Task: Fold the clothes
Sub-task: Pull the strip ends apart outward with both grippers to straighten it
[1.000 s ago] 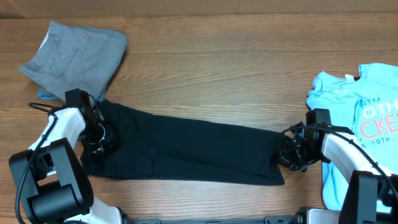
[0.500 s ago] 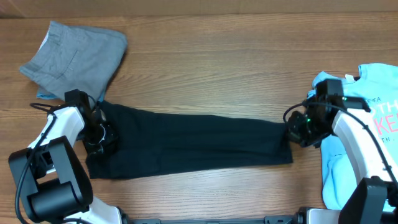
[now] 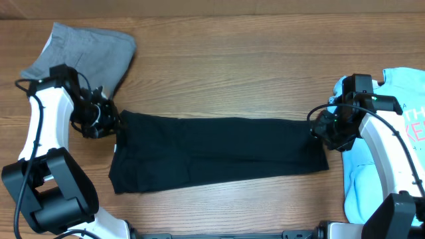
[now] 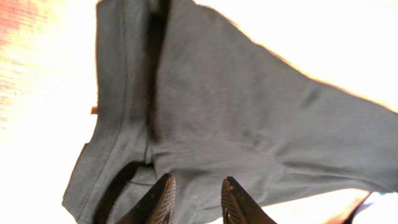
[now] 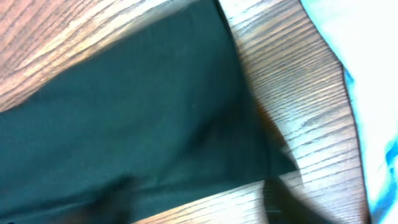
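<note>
Fabric this limp and light will sag and slide, so pinch the black T-shirt [image 3: 219,149] at its end corners. It lies as a long band across the desk [image 3: 219,60]. Your left pincer [image 4: 196,186] stands apart over its end; the right pincer [image 3: 327,133] is apart too.

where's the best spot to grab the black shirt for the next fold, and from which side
Likely the narrow right end of the black shirt, coming in from the right and above with the right hand. The shirt lies flat as one long strip across the table, so that short edge is free and could be carried over onto the wider left end.
</note>
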Action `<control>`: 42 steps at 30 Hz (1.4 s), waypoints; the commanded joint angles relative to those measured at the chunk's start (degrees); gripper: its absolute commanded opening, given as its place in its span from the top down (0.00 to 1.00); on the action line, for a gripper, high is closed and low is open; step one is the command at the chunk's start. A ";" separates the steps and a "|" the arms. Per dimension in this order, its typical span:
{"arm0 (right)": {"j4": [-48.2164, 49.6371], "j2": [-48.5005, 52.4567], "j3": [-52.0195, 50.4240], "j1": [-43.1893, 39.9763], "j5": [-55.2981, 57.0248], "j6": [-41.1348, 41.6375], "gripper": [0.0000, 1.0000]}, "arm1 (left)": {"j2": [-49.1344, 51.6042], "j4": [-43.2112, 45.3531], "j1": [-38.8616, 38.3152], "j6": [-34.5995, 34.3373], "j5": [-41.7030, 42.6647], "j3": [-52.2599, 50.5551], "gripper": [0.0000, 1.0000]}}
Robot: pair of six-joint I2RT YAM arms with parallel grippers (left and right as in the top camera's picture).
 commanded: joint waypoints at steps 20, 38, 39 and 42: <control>13.05 13.51 -5.31 -11.56 -11.23 -10.47 0.30 | 0.28 -0.76 -1.36 4.90 1.99 2.67 0.67; 14.73 20.04 -10.51 -13.38 -15.82 -13.33 0.87 | 0.28 -0.70 -2.05 5.92 2.03 2.67 0.67; 14.21 20.04 -9.66 -13.73 -15.80 -13.14 0.91 | 0.28 -0.74 -2.08 5.92 2.03 2.67 0.67; 11.41 19.89 -6.01 -14.34 -15.78 -13.09 0.96 | 0.28 -0.74 -2.05 5.92 2.03 2.67 0.67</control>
